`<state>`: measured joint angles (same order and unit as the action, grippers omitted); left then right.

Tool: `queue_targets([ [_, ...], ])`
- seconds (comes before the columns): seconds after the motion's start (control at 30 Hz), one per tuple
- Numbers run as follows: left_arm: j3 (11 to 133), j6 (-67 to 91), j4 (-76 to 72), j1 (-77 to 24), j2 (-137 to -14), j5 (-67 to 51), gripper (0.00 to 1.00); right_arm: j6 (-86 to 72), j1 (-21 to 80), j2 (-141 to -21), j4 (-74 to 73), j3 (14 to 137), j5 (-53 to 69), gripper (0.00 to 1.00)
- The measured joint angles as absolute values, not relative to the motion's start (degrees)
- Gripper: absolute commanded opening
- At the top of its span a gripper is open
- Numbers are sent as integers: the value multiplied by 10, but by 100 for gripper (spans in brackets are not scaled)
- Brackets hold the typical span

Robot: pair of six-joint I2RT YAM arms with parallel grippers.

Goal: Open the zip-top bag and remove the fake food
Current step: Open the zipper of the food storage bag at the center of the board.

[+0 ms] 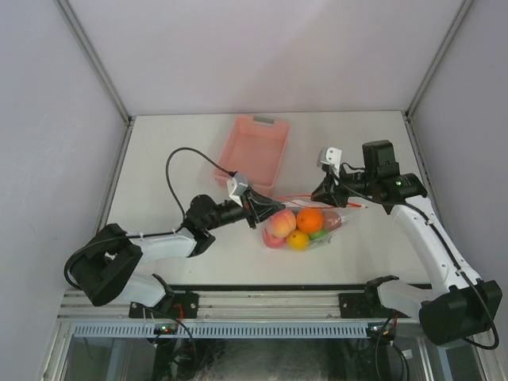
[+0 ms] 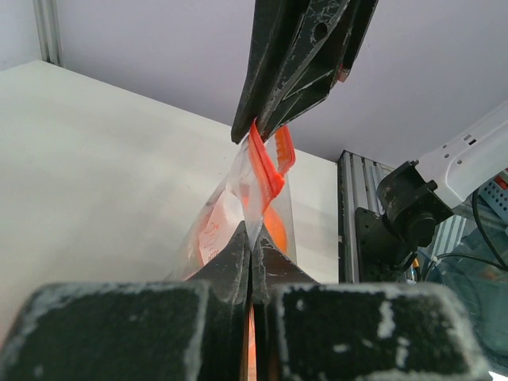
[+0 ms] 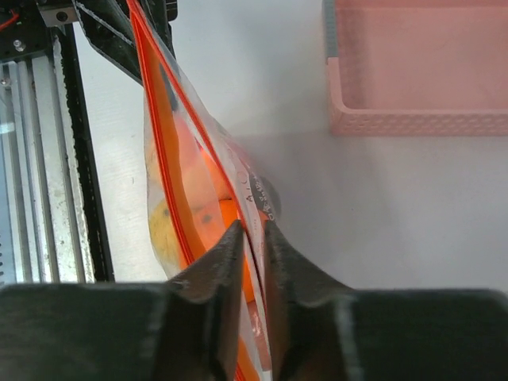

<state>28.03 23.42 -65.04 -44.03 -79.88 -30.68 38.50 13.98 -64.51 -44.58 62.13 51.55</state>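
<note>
The clear, crinkly bag (image 1: 333,222) is held up over the middle of the white table (image 1: 175,135), near the pink plastic basket (image 1: 252,151). Small dark print on the bag is too tiny to read. A thin red-orange strip runs along its top. Shiny round toy food (image 1: 298,228) is inside: orange, yellow, pink, green. The left hand (image 1: 259,209) is squeezed tight on the thin plastic. The right hand (image 1: 321,194) pinches the bag's edge, with only a thin gap.
</note>
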Motion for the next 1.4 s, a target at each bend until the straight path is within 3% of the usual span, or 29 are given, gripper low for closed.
queue_targets([
  [0.07,286,237,-650,-440,-803,-309,0,388,140,-648,-446,621,516,0],
  [0.23,314,246,-635,-440,-824,-311,0,382,131,-647,-444,618,516,0],
  [0.47,509,265,-538,-440,-944,-306,1,331,5,-611,-423,618,532,0],
  [0.57,635,281,-488,-440,-1023,-303,14,301,-64,-583,-405,618,541,0],
  [0.73,767,297,-413,-442,-1097,-292,53,260,-137,-549,-375,613,576,0],
  [0.77,775,300,-392,-442,-1100,-277,56,251,-137,-548,-362,604,583,0],
  [0.9,736,300,-354,-433,-1075,-217,60,202,-96,-578,-307,540,593,0],
  [1.1,548,318,-345,-404,-971,-154,62,131,-28,-696,-260,492,573,0],
  [1.4,390,390,-354,-429,-839,-125,63,97,-15,-709,-222,491,572,0],
])
